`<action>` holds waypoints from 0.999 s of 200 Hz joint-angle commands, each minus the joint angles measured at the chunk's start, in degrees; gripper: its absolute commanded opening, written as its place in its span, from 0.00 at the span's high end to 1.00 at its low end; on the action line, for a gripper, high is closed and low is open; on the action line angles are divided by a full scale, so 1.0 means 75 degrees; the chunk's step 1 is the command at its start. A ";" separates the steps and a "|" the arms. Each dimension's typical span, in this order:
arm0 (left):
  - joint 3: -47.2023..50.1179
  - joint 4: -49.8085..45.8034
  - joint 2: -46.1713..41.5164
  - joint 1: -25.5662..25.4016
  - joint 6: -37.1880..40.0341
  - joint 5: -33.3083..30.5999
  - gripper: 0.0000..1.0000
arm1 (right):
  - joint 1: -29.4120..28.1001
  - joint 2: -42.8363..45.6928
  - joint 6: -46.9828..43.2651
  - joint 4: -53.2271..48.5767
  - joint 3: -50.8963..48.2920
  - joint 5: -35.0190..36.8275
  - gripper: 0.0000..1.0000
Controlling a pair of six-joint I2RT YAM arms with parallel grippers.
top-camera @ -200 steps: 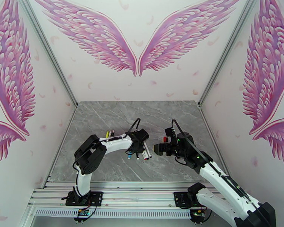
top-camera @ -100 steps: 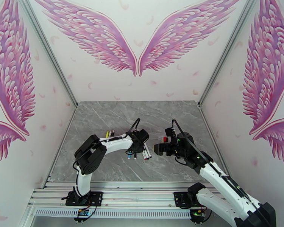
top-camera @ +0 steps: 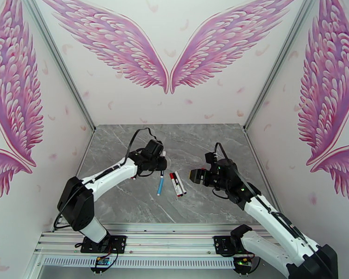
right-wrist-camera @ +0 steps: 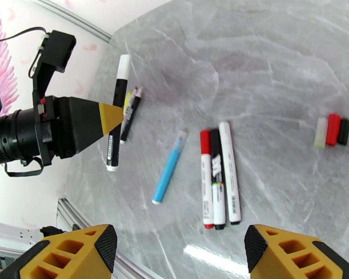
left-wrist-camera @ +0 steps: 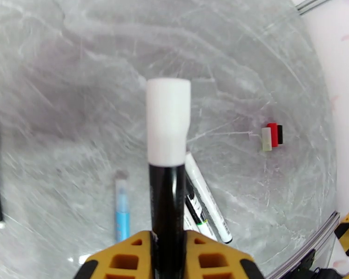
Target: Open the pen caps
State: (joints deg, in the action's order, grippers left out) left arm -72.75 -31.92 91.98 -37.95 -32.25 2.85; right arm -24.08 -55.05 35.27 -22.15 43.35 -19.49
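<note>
L tool point(left-wrist-camera: 167, 242) lifted smooth black pen point(left-wrist-camera: 166, 201), cylindrical white cap point(left-wrist-camera: 168, 122) on.

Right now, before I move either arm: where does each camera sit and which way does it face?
Top external: above and behind the bases, looking down and forward over the table; both arms, left tool and right tool show.
Left wrist: on the left arm, looking along its yellow fingers down at the table; they clamp a white-capped pen.
Right wrist: on the right arm, looking down past its open tool's fingers; the left tool shows too.
Shared: both wrist views hold the blue pen and three loose caps.
</note>
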 commanded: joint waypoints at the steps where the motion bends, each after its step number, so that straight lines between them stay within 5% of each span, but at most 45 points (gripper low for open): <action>1: 0.0449 0.0443 -0.0881 -0.0070 0.0853 0.0793 0.88 | -0.0048 -0.0176 0.0343 -0.0389 0.0937 -0.0352 0.28; 32: 0.1531 0.1578 -0.1574 -0.0175 0.1395 0.1114 0.87 | -0.0071 -0.0277 0.0525 0.0076 0.0991 -0.1146 0.35; 92: 0.2550 0.2531 -0.2452 -0.0330 0.1824 0.1705 0.86 | -0.0270 -0.0331 0.0688 0.0313 0.0889 -0.0891 0.43; 200: 0.3338 0.3401 -0.2937 -0.0806 0.1652 0.1876 0.87 | -0.1279 -0.1659 0.0722 0.1302 0.1383 -0.0214 0.38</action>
State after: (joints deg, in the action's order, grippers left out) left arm -48.82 -9.26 72.10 -42.92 -19.75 16.71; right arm -32.05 -65.32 40.51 -15.42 50.94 -22.46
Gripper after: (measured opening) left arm 0.166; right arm 0.612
